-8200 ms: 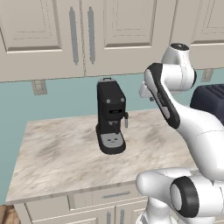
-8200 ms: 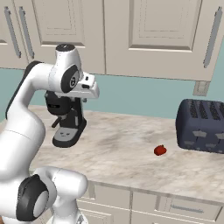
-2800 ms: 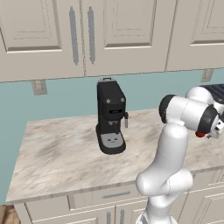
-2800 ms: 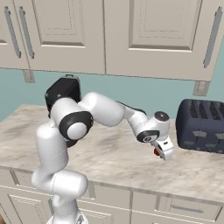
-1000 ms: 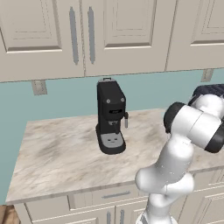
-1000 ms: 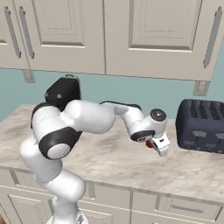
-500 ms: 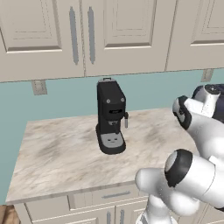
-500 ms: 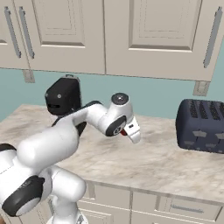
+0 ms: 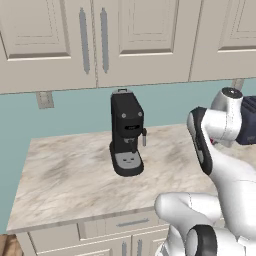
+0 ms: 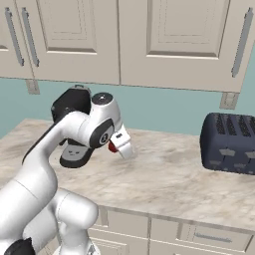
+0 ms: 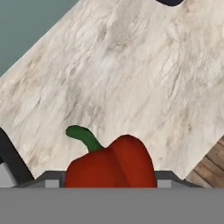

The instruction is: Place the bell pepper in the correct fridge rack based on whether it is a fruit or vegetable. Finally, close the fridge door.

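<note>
1. My claw (image 10: 121, 144) is clamped on the small glossy red bell pepper (image 11: 111, 166) with its green stem, held above the pale marble tabletop (image 10: 174, 179).
2. I judge the carry calls for a firm grip and slow swings toward the fridge.

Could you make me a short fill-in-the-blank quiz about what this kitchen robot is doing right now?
1. The gripper carries a red bell ____ with a green stem.
2. The dark machine standing on the counter below the cabinets, left of the arm in the left base view, is a ____ maker.
3. The toaster on the counter is dark ____ in colour.

Missing words: pepper; coffee; blue
</note>
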